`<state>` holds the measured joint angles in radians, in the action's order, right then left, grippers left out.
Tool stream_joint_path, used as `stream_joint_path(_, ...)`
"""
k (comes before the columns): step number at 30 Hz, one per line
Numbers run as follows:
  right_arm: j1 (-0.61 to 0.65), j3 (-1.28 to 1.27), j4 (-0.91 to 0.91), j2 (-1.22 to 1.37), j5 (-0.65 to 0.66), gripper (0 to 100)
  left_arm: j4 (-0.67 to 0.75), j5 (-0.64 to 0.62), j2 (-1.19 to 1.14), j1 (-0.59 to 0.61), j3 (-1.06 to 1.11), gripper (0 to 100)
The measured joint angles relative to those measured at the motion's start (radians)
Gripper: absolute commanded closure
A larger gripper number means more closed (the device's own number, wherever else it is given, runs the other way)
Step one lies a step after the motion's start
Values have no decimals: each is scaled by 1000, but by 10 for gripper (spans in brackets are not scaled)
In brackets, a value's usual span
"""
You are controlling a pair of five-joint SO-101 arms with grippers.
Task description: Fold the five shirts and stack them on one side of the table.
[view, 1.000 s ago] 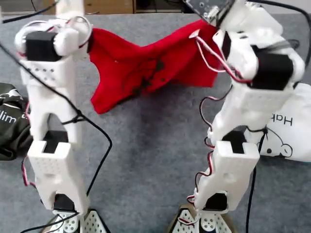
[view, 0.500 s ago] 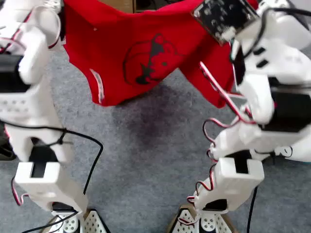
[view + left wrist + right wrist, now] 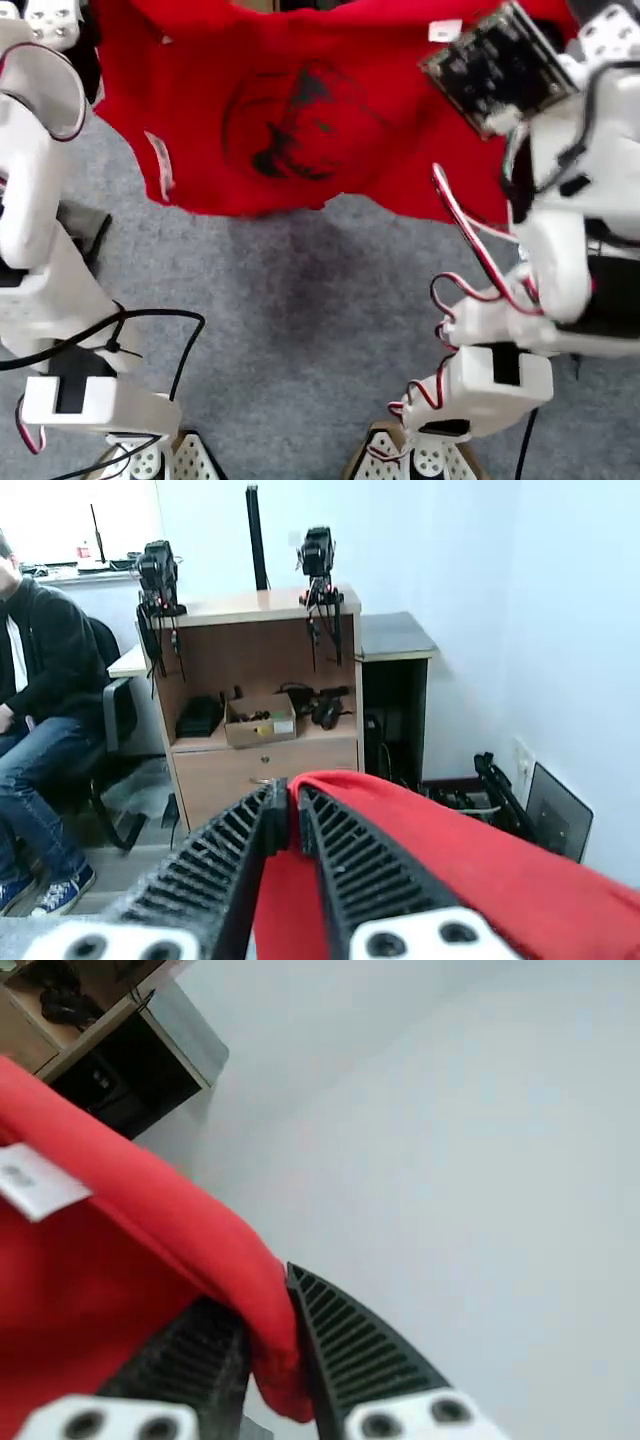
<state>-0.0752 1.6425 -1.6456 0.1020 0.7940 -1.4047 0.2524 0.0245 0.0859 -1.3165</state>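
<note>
Aloft: red cotton shirt with a dark round print (image 3: 300,130), ready to lay flat

Hanging as a broad sheet above the grey carpeted table (image 3: 320,340), lower hem seemingly clear of it. Pinched at one top corner by the left gripper (image 3: 292,800), ribbed black jaws clenched on cloth; at the other by the right gripper (image 3: 262,1305), likewise clamped on red fabric. For a good lay-down: keep both grips firm, hold the top edge taut and level, touch the hem down first, then draw back evenly to avoid creases.
</note>
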Motion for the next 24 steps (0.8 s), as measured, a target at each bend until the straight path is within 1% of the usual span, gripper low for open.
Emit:
stream_joint_path(4, -3, 2, -6, -49, 0, 997, 3, 0, 0, 2, -95, 982)
stream_joint_path(11, -3, 2, -94, -187, 0, 997, 3, 0, 14, 3, -318, 982)
stream_joint_path(18, -3, 25, -115, -345, 0, 997, 3, 0, 163, 3, -339, 981)
stream_joint_path(22, -3, 21, -126, -367, 0, 997, 2, 0, 213, 8, -347, 981)
stream_joint_path(24, -3, -21, -126, -368, 0, 997, -26, 26, 219, 9, -330, 981)
